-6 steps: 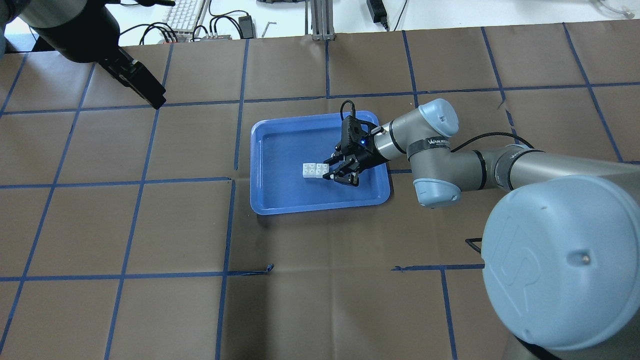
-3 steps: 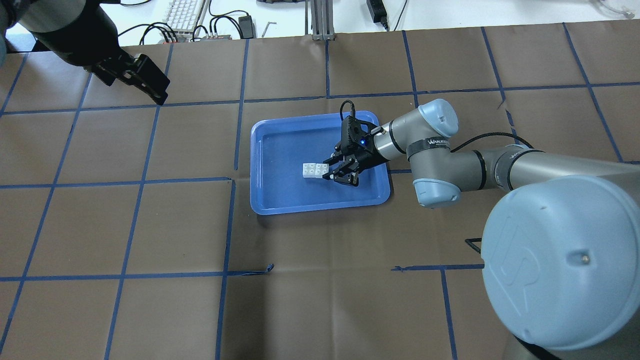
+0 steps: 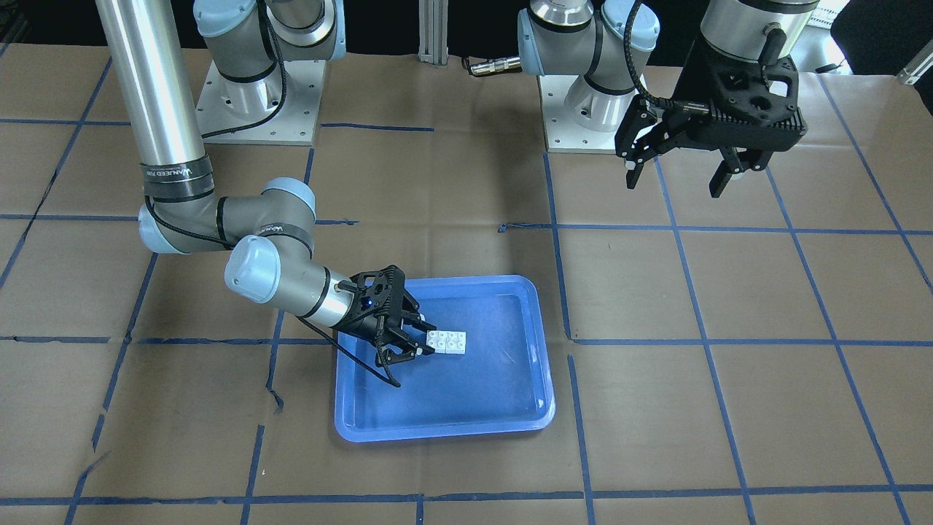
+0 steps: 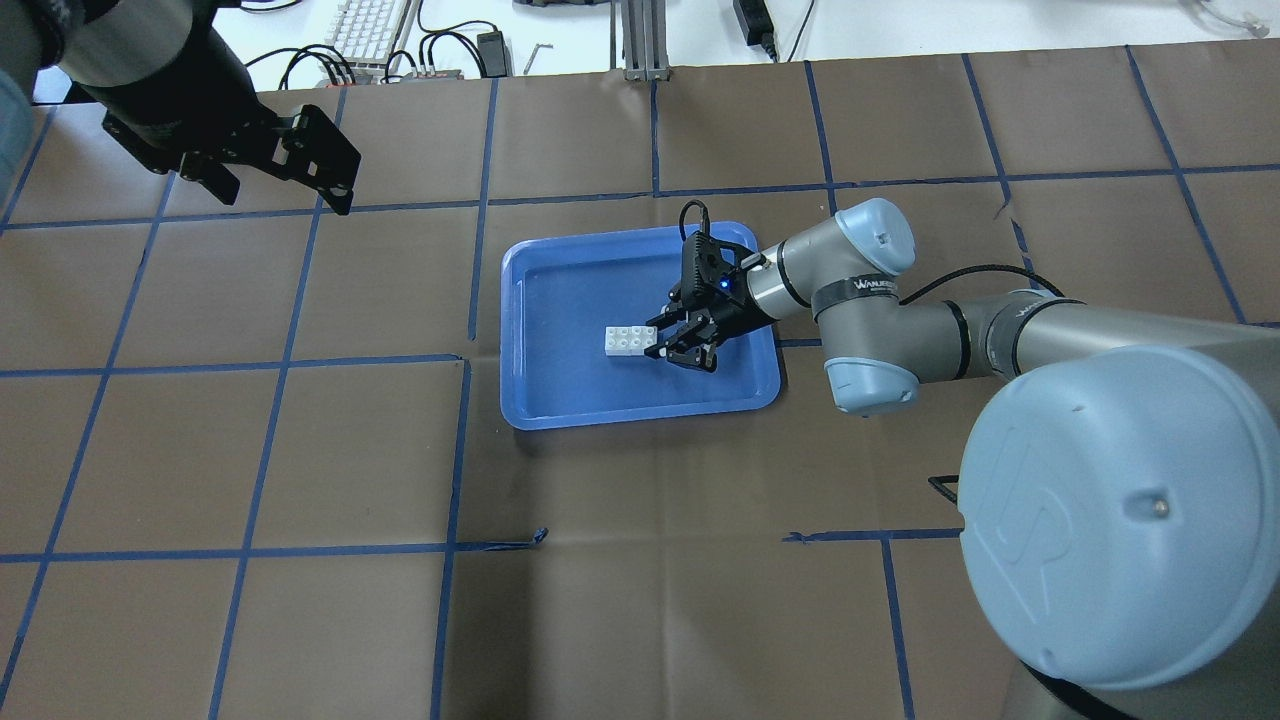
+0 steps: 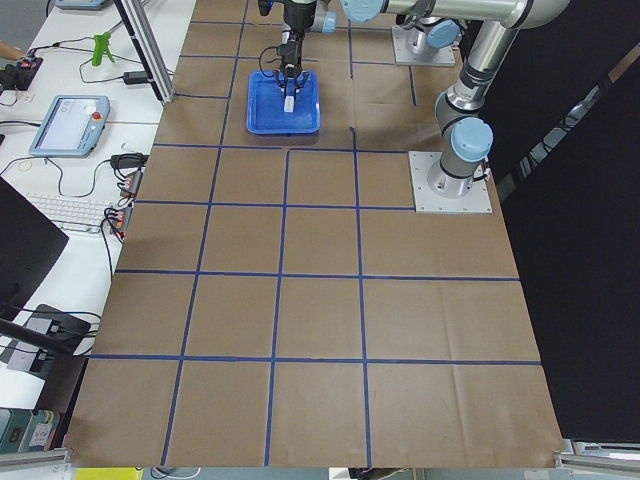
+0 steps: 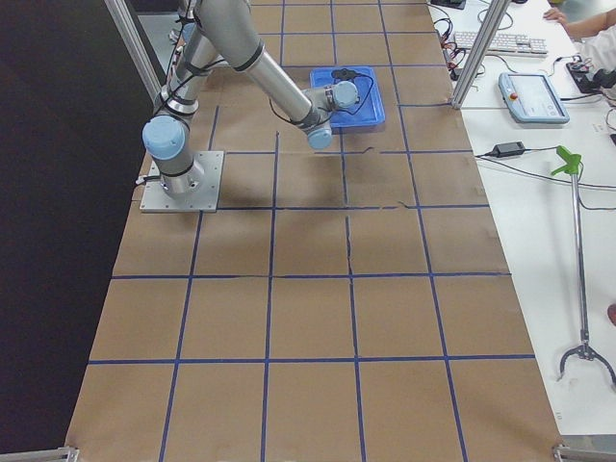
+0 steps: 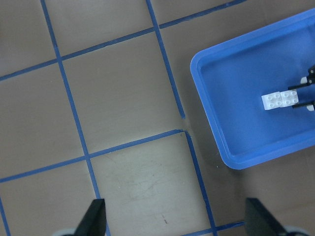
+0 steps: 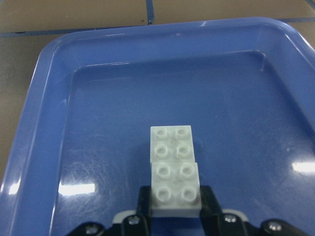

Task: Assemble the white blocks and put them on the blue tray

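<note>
The two white blocks point(image 4: 628, 341) lie end to end, studs up, on the bottom of the blue tray point(image 4: 570, 290), near its middle. My right gripper point(image 4: 657, 342) reaches in low from the tray's right side, shut on the nearer block. In the right wrist view its fingertips point(image 8: 143, 199) press both sides of that block point(image 8: 175, 189), and the other block touches its far end. The front view shows the blocks point(image 3: 447, 341), tray point(image 3: 474, 394) and right gripper point(image 3: 417, 340). My left gripper point(image 4: 285, 195) hangs open and empty, high over the far left of the table, also in the front view point(image 3: 674, 182).
The left wrist view looks down on the tray point(image 7: 236, 113) and blocks point(image 7: 280, 100) from afar. A keyboard and cables point(image 4: 370, 30) and an aluminium post point(image 4: 640, 40) stand beyond the table's far edge. The arm bases point(image 3: 259, 102) sit on the robot's side.
The left gripper has turned about its wrist and now shows both fingers spread wide. The right gripper and the blocks have stayed in place.
</note>
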